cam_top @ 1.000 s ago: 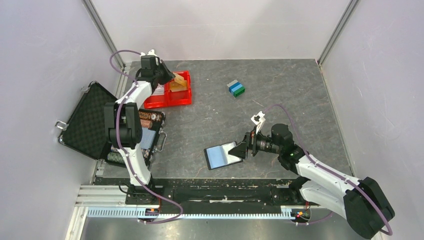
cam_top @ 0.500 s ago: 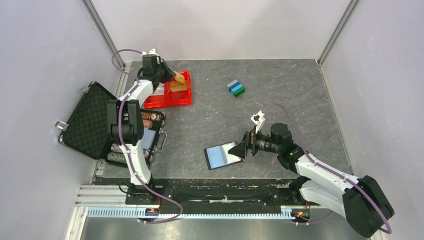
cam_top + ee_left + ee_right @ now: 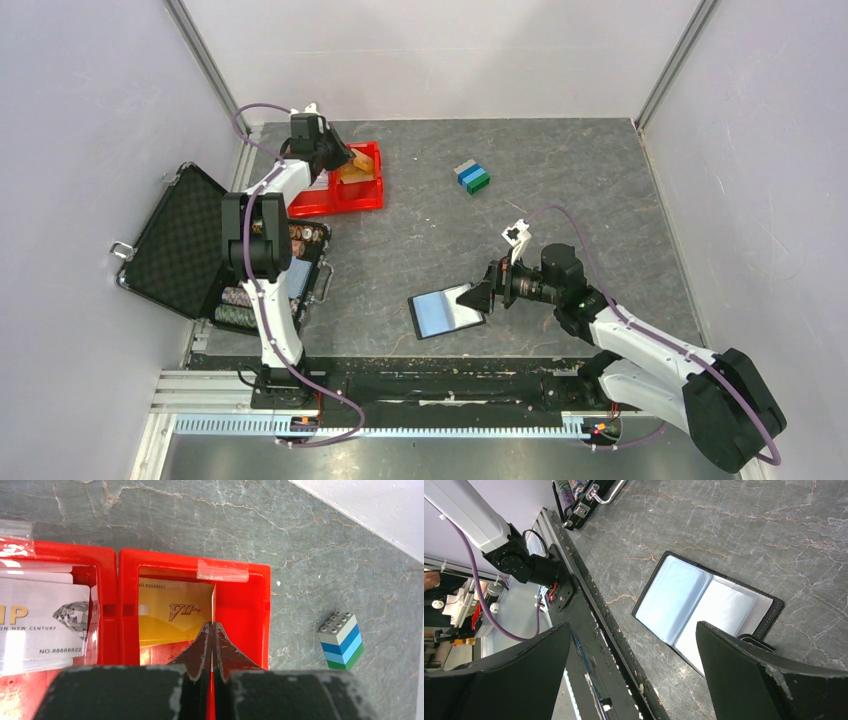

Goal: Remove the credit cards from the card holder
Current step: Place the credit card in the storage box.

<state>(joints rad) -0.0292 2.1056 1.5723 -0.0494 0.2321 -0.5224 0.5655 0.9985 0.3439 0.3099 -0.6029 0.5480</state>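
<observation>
The card holder (image 3: 447, 312) lies open on the table near the front edge, its glossy sleeves facing up; it also shows in the right wrist view (image 3: 704, 605). My right gripper (image 3: 483, 298) is open at the holder's right edge, one finger over its black rim, holding nothing (image 3: 634, 630). My left gripper (image 3: 335, 158) is shut on a thin credit card (image 3: 213, 602) seen edge-on, low over the right compartment of the red tray (image 3: 242, 610). An orange VIP card (image 3: 172, 615) lies in that compartment. A whitish card (image 3: 40, 625) lies in the left compartment.
The red tray (image 3: 335, 203) stands at the back left. A black foam-lined case (image 3: 180, 240) with poker chips (image 3: 300, 240) lies open at the left edge. Stacked grey, blue and green blocks (image 3: 471, 177) stand mid-back, and also show in the left wrist view (image 3: 341, 640).
My left gripper has moved slightly right and down over the tray with the card in it. The right gripper has hardly moved.
</observation>
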